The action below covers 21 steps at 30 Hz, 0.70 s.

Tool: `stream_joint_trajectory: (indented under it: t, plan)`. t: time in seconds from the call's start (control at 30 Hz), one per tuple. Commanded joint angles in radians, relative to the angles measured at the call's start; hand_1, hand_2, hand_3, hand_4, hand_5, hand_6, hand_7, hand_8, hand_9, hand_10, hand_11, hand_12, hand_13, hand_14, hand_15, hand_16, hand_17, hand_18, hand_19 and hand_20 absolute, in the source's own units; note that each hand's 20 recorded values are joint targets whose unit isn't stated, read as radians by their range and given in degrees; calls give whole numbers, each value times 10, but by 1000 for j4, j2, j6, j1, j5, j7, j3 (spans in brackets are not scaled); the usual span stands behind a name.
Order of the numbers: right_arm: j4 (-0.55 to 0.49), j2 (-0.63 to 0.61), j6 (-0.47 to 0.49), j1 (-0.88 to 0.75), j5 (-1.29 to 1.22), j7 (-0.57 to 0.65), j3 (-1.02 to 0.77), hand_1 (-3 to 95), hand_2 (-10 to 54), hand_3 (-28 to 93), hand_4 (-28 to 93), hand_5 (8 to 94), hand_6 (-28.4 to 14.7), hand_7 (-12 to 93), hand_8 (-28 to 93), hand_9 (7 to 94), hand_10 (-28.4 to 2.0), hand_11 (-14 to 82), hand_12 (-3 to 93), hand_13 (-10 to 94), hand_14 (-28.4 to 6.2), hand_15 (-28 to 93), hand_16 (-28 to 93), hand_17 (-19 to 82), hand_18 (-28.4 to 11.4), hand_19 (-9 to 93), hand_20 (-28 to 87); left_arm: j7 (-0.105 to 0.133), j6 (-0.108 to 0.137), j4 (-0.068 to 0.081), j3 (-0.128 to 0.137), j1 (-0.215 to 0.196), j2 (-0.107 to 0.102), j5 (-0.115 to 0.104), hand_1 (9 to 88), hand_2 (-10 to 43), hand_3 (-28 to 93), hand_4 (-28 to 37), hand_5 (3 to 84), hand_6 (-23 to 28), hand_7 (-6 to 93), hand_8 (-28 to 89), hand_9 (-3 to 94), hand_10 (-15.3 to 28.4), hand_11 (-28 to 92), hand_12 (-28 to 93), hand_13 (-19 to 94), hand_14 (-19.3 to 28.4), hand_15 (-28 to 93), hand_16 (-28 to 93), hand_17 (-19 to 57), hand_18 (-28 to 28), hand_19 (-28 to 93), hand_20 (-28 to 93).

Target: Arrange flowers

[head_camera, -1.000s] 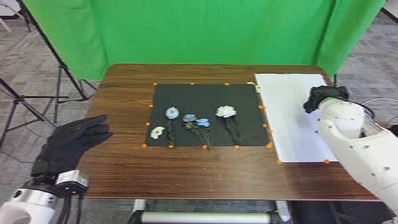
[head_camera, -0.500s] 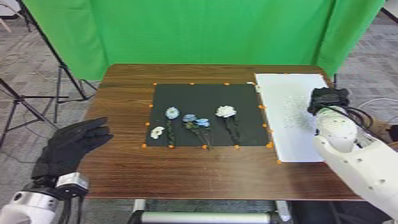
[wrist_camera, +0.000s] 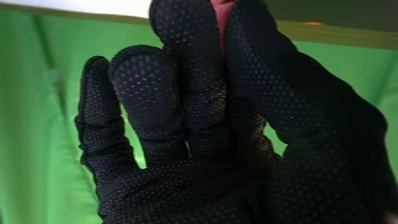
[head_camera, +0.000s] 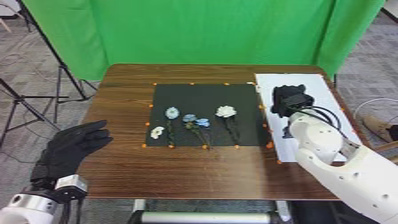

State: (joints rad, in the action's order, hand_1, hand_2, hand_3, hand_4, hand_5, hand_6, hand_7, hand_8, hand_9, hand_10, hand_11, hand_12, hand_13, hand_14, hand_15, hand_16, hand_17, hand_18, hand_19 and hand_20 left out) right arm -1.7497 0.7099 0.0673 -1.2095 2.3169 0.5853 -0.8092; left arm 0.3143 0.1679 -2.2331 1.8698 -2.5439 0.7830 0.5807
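Observation:
Over the white sheet (head_camera: 269, 82), the right hand (head_camera: 289, 101) is held palm hidden in the head view. In the right wrist view a pink thing (wrist_camera: 222, 15) is pinched between the thumb and a finger of the right hand (wrist_camera: 213, 185); most of it is hidden. On the black sheet (head_camera: 200, 92) lie a small white flower (head_camera: 157, 132), a pale blue flower (head_camera: 172, 113), a stem with blue blossoms (head_camera: 202, 122) and a white flower (head_camera: 226, 111) with a dark stem. The left hand (head_camera: 67, 147) hangs open at the table's left edge.
Small orange markers line the black sheet on the brown table (head_camera: 178, 175). Behind the table hangs a green curtain (head_camera: 213, 35). Black stand legs (head_camera: 62, 75) rise at the left, and a metal bar (head_camera: 204, 218) runs below the near edge.
From the white sheet's outer right side, the right hand has swung left to over the sheet, its arm turning with it. The left hand and the flowers lying on the black sheet have not moved.

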Motion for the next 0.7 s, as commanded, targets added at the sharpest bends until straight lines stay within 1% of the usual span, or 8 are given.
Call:
stream_joint_trajectory:
  t: [0.03, 0.2, 0.27, 0.33, 0.47, 0.5, 0.53, 0.7]
  plan:
    - [-36, 66, -11, -65, 2, -22, 13, 513, -79, 766, -283, 821, 13, 199, 27, 879, -82, 301, 299, 688, -82, 704, 275, 182, -222, 762, 273, -18, -11, -7, 3, -8, 15, 11, 277, 53, 815, -113, 494, 149, 145, -81, 428, 231, 397, 115, 324, 284, 633, -128, -82, 221, 570, 207]
    - [-49, 79, -23, -81, 0, -28, 31, 512, -80, 769, -283, 823, 13, 196, 28, 880, -84, 300, 298, 686, -85, 703, 276, 178, -225, 762, 271, -20, -17, -5, -3, 4, 12, 14, 277, 53, 815, -113, 494, 149, 145, -81, 427, 231, 397, 114, 324, 284, 634, -128, -81, 221, 570, 207]
    - [-60, 85, -27, -92, -11, -26, 29, 511, -81, 771, -283, 824, 12, 195, 29, 881, -84, 300, 296, 684, -87, 703, 277, 176, -226, 762, 271, -27, -21, -5, 2, 2, 15, 17, 277, 54, 815, -113, 493, 149, 146, -81, 427, 230, 398, 114, 324, 284, 634, -128, -81, 222, 570, 207]
    - [-70, 88, -25, -97, -3, -35, 32, 509, -82, 773, -283, 825, 12, 194, 28, 881, -85, 300, 295, 683, -89, 703, 277, 174, -227, 761, 270, -23, -13, -6, 2, -3, 12, 13, 277, 54, 815, -114, 493, 149, 146, -82, 427, 230, 399, 114, 324, 284, 634, -128, -81, 221, 570, 207]
    - [-80, 93, -34, -99, -11, -36, 43, 507, -85, 779, -283, 825, 10, 192, 28, 881, -87, 298, 294, 682, -91, 702, 277, 170, -227, 759, 267, -27, -15, -4, 2, -4, 14, 13, 276, 53, 816, -113, 493, 149, 146, -82, 427, 229, 399, 114, 324, 284, 634, -128, -81, 221, 570, 207]
    - [-86, 91, -44, -103, -21, -30, 45, 506, -85, 781, -283, 825, 10, 192, 29, 880, -87, 298, 294, 681, -92, 702, 278, 169, -227, 759, 267, -34, -19, -3, 1, 0, 16, 15, 277, 53, 817, -113, 493, 149, 146, -82, 427, 229, 399, 114, 324, 284, 634, -128, -81, 221, 570, 207]
    - [-90, 91, -51, -101, -26, -28, 50, 505, -86, 782, -283, 824, 9, 191, 29, 879, -87, 297, 294, 680, -93, 702, 278, 169, -227, 759, 267, -29, -15, -4, 0, 0, 12, 14, 277, 53, 817, -114, 493, 149, 146, -82, 427, 229, 399, 113, 324, 284, 635, -128, -81, 221, 570, 207]
    - [-107, 87, -24, -106, -25, 4, 50, 488, -86, 785, -283, 816, -1, 186, 28, 866, -93, 297, 293, 667, -105, 706, 269, 157, -233, 757, 264, -36, -18, -3, 0, 0, 14, 17, 277, 53, 817, -113, 493, 149, 147, -82, 427, 229, 398, 113, 324, 284, 635, -128, -81, 220, 569, 207]
